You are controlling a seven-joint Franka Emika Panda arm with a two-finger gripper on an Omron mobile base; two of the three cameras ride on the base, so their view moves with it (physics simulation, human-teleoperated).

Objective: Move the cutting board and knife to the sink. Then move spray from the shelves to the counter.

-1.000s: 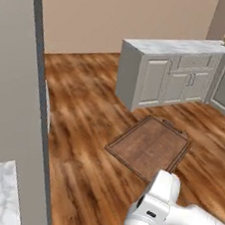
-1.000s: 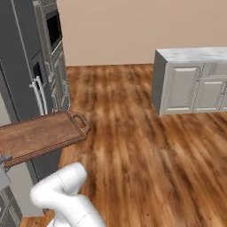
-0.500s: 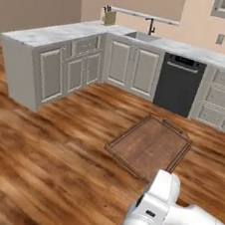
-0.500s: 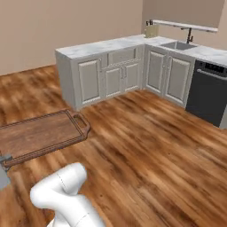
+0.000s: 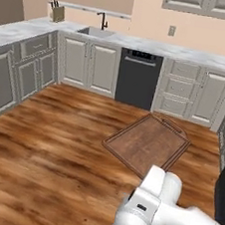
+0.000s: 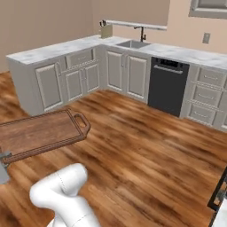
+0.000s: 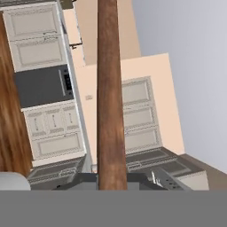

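The pincer clenches the dark brown rimmed wooden cutting board level, for carrying toward the grey recessed sink.

Flat, even rendered light, bright throughout — no clear source, no glare. Shadows barely there; the wood floor shows only a soft sheen, and the marble counter stays pale without blowing out. Both base views are soft and low-res; the hand view is tilted, edges slightly blurred.
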